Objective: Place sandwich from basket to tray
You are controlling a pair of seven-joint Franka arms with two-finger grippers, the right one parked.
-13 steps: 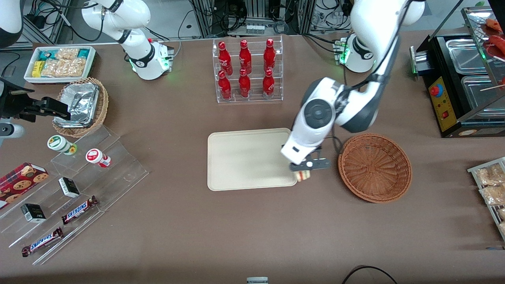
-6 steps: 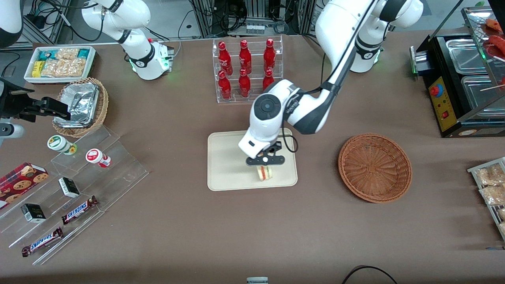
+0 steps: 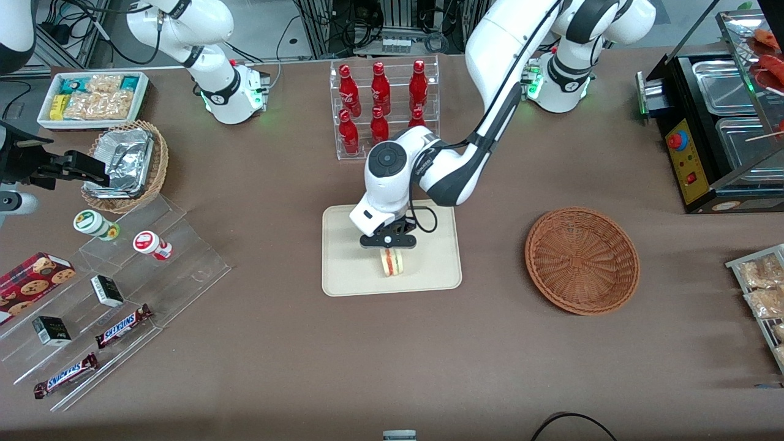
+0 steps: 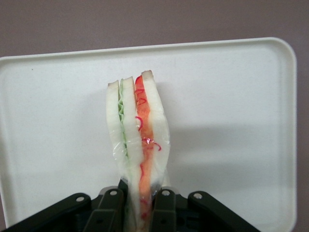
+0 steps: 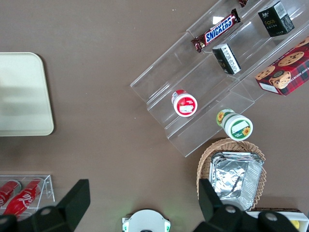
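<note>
Gripper (image 3: 390, 245) hangs over the tray (image 3: 343, 269), fingers (image 4: 164, 205) clamped on the sandwich (image 3: 392, 262). In the wrist view the sandwich (image 4: 137, 150) sticks out from between the two black fingers, wrapped in clear film, white bread with green and red layers, with the cream tray (image 4: 231, 121) under it. Can't tell if the sandwich touches the tray. The basket (image 3: 582, 260) sits on the brown table (image 3: 392, 355), well apart from the tray, toward the working arm's end.

Our red bottles (image 3: 381, 110) in a clear rack, at twelve o'clock from our table's (image 3: 392, 355) centre; Snickers bars (image 3: 122, 325) at eight.
</note>
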